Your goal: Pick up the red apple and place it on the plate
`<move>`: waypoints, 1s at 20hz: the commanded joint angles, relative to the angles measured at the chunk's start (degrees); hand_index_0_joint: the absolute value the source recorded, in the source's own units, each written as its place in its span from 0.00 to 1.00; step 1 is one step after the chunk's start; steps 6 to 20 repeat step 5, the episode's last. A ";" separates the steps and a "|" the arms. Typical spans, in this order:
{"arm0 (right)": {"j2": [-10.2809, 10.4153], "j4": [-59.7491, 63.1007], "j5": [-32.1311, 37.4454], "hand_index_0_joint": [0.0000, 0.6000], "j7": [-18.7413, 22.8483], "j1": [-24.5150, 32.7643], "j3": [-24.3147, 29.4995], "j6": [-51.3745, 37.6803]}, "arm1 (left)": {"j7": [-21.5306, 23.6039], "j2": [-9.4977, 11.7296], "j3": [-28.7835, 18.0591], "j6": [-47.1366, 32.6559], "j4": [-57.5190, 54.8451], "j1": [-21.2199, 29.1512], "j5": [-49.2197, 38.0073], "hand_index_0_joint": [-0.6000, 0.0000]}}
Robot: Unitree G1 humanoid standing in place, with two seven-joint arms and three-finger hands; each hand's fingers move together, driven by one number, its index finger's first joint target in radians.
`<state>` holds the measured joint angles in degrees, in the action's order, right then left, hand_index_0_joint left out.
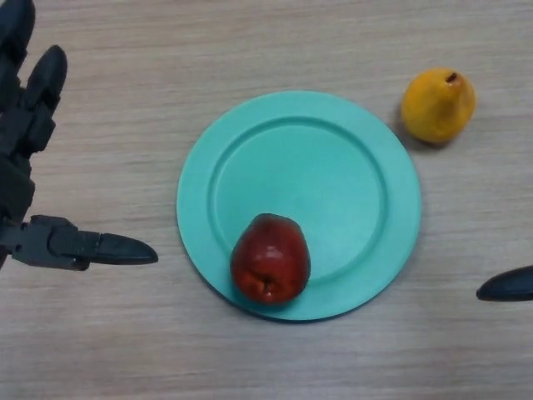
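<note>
A red apple (270, 258) lies on the near left part of a round teal plate (333, 167) in the middle of the table. My left hand (29, 142) is at the left edge, apart from the plate, fingers straight and thumb pointing toward the apple, holding nothing. Only a black fingertip of my right hand (506, 286) pokes in at the right edge, clear of the plate.
A yellow pear (438, 105) sits on the wooden table just beyond the plate's upper right rim.
</note>
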<state>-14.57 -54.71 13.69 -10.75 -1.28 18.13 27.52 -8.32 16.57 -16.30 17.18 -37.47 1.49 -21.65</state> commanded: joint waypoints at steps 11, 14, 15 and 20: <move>-3.40 -3.89 1.37 0.00 1.07 4.44 0.14 -0.27 | 1.91 1.57 -2.09 -5.82 -3.71 0.64 0.80 1.00; -3.40 -3.89 1.37 0.00 1.07 4.44 0.14 -0.27 | 1.91 1.57 -2.09 -5.82 -3.71 0.64 0.80 1.00; -3.40 -3.89 1.37 0.00 1.07 4.44 0.14 -0.27 | 1.91 1.57 -2.09 -5.82 -3.71 0.64 0.80 1.00; -3.40 -3.89 1.37 0.00 1.07 4.44 0.14 -0.27 | 1.91 1.57 -2.09 -5.82 -3.71 0.64 0.80 1.00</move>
